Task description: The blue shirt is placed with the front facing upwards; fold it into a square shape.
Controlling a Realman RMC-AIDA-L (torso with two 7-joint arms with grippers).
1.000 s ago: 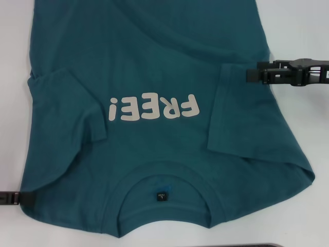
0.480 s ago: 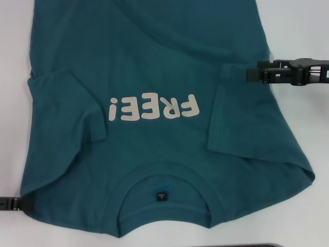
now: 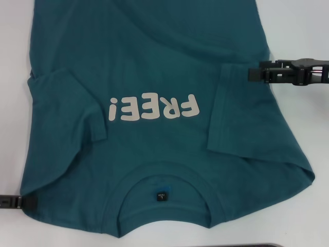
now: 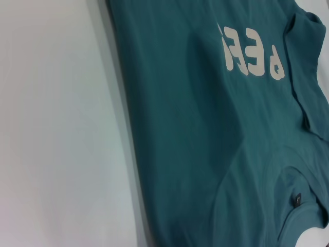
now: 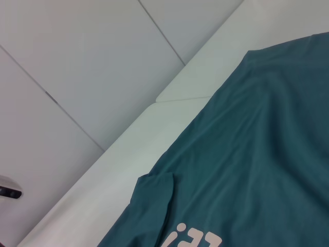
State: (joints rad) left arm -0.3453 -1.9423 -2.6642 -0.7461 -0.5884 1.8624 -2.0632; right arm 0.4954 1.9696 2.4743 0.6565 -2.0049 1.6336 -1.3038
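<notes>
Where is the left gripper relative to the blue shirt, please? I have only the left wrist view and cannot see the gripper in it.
Observer: The left gripper is at the blue shirt's shoulder edge on the robot's left, near the collar end.
Operator: Thank you. And the right gripper?
Observer: The right gripper is at the shirt's edge on the robot's right, just beside the folded-in right sleeve.
Operator: Is the far hem lying flat?
Observer: The right wrist view shows one hem corner, on the robot's left, lying flat on the white table.
</notes>
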